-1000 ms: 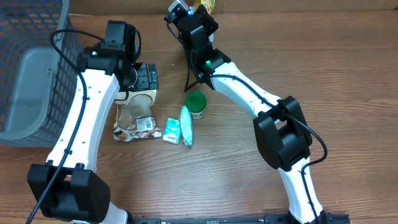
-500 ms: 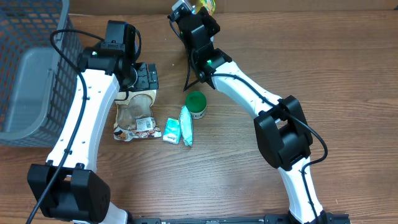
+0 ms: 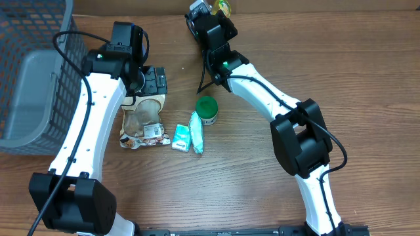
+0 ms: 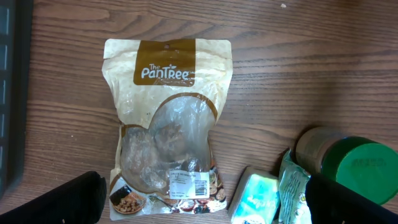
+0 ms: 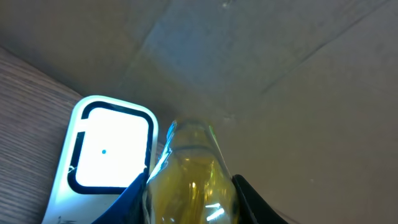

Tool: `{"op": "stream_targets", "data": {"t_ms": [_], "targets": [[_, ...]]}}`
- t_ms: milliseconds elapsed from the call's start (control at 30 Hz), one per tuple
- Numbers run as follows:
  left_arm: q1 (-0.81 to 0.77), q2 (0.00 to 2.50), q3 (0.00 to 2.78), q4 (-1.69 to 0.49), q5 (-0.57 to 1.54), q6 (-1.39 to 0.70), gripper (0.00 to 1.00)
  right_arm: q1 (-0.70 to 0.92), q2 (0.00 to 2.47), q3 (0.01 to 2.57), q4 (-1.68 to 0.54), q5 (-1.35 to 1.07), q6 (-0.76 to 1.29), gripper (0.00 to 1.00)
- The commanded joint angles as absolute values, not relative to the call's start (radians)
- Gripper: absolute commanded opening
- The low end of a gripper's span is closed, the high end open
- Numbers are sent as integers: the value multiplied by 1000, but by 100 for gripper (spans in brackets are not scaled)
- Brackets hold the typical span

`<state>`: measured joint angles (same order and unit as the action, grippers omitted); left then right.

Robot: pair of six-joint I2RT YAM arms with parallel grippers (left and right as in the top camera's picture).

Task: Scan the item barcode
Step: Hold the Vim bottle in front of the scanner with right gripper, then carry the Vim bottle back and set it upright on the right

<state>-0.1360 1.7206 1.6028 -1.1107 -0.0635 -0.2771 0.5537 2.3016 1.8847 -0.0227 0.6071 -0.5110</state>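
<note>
My right gripper (image 3: pixel 210 14) is at the table's far edge, shut on a clear bottle of yellow liquid (image 3: pixel 222 6). In the right wrist view the bottle (image 5: pixel 189 158) sits between the dark fingers (image 5: pixel 134 193), right beside a white scanner with a dark-framed lit window (image 5: pixel 109 152). I see no barcode on the bottle. My left gripper (image 3: pixel 155 82) hangs open over a tan snack pouch (image 4: pixel 165 118), its fingers (image 4: pixel 56 202) apart on either side and holding nothing.
A green-lidded jar (image 3: pixel 207 110) and two teal packets (image 3: pixel 181 137) (image 3: pixel 196 131) lie right of the pouch (image 3: pixel 141 121). A grey mesh basket (image 3: pixel 33 78) stands at the far left. A cardboard wall runs behind the scanner.
My right gripper has shifted a little to the right along the back edge with the bottle in it. The left arm has not moved.
</note>
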Motion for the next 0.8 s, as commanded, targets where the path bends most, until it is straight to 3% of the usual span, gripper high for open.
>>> {"op": "stream_targets", "data": {"t_ms": [0,267,567,767], "targets": [[-131,1723,1618,-1111,-59,-258,100,550,2254,1886,-10,664,-494,4],[-131,1723,1618,-1111,-59,-258,100,545,2073,1886,-205,683,-357,4],[-131,1723,1618,-1111,-59,-258,100,480,1900,1886,-788,647,107,3],[-131,1723,1618,-1111,-59,-258,100,376,1893,1885,-1137,411,332,4]]}}
